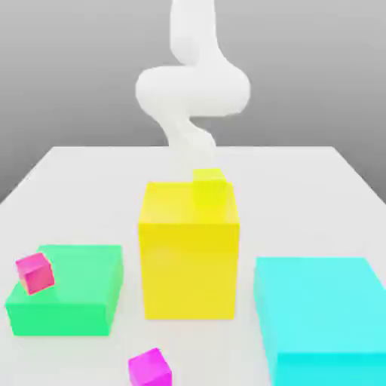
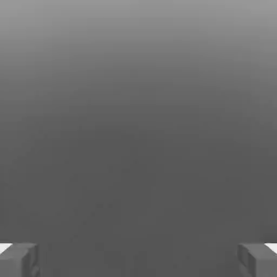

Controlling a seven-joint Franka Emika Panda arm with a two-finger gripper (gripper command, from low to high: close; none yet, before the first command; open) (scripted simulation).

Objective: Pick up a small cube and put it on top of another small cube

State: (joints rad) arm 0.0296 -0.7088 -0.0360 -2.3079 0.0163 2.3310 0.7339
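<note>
Exterior view | white arm rises behind big yellow block | cyan block | green block | small magenta cube on table, well apart from gripper, fingers spread wide, grasping nothing

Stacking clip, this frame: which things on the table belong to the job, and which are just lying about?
Job:
- magenta-purple small cube, on the table in front of the yellow block
- hand, fingers spread wide, holding nothing

Lying about:
- big yellow block
- small yellow cube on top of it
- green block
- pinkish-red cube at its edge
- cyan block
</note>
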